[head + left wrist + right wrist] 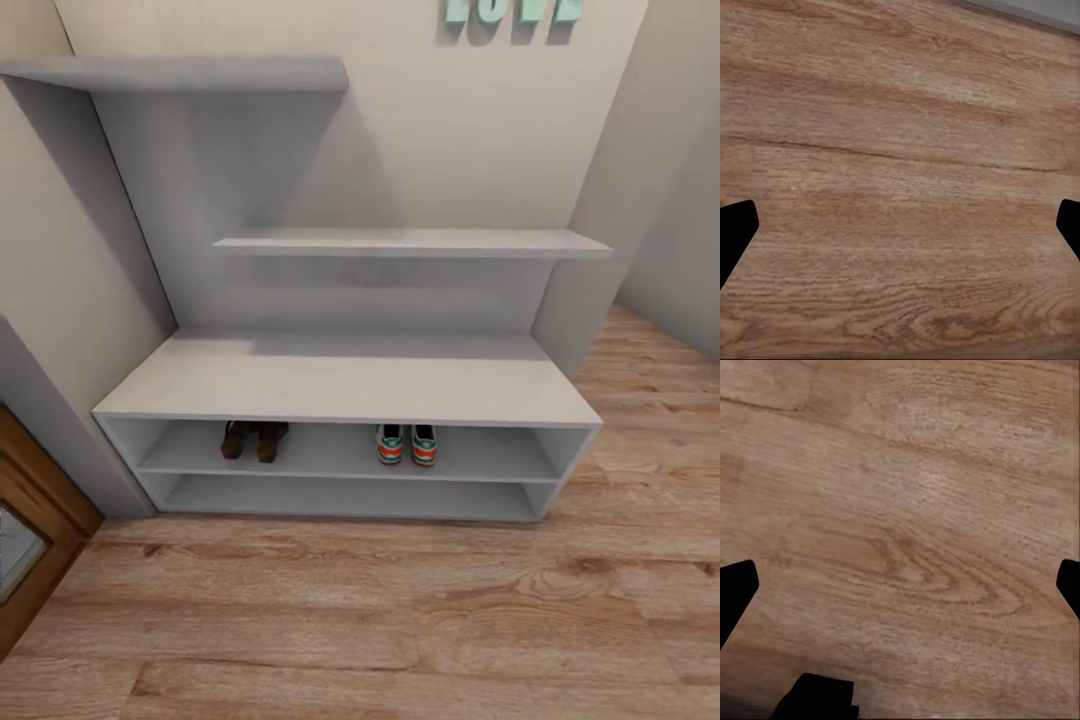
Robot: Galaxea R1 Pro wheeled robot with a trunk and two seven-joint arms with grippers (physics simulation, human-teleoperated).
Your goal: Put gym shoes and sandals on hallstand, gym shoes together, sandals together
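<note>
sandals (pixel 253 439), gym shoes (pixel 407 444) – hallstand's (pixel 350 380) upper tier

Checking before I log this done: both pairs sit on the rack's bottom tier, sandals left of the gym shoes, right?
Not quite. The head view shows the sandals and gym shoes on the rack's upper tier, not the bottom one. Sandals are left of the gym shoes.

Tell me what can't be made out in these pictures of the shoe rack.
- Gym shoes: head view shows just the heels; the bench top covers the fronts.
- Sandals: small and shadowed, straps unreadable, fronts under the same top.
- Mint wall letters: cut off by the head view's upper edge.
- Lower tier: its back lies in shadow.
- Left gripper and right gripper: black fingertips clipped at the wrist views' sides, over bare floor.
</note>
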